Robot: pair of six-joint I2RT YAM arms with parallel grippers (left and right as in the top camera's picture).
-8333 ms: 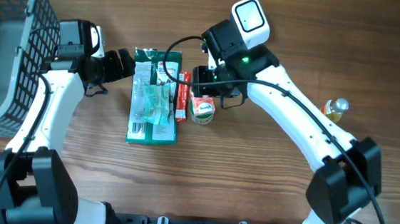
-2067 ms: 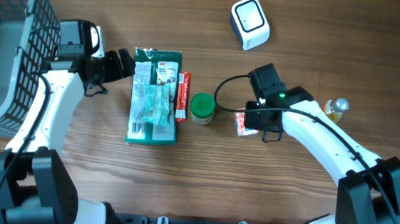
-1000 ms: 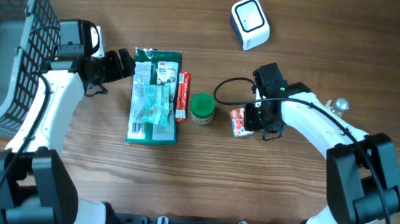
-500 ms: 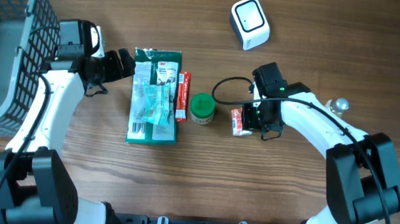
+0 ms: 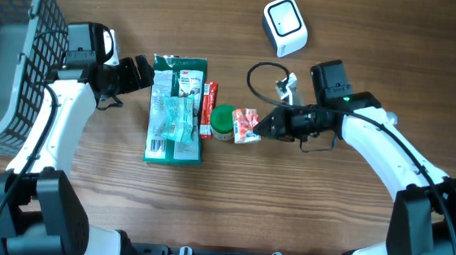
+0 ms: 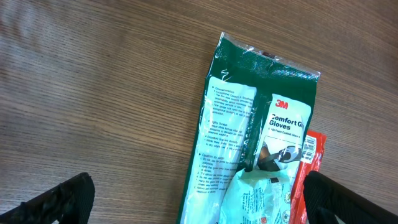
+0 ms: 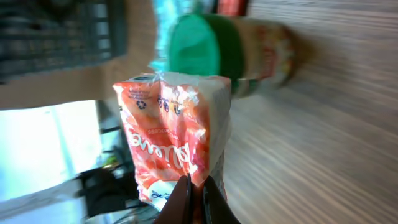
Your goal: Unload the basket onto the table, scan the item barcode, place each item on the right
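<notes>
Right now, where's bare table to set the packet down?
Bare wood: the wide strip between the glove pack and jar and the near edge; also the far strip between basket and scanner. Crowded: the middle row, where the right gripper holds the orange packet beside the jar and red stick pack.

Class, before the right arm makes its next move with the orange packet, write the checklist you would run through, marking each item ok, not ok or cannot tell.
1. Right tool shut on the orange packet: ok.
2. Barcode found on the packet: cannot tell, none shows in either view.
3. Scanner uncovered: ok, nothing lies on it.
4. Packet clear of the green-lidded jar: cannot tell, they overlap from overhead.
5. Left tool open, away from the packet, by the glove pack: ok.
</notes>
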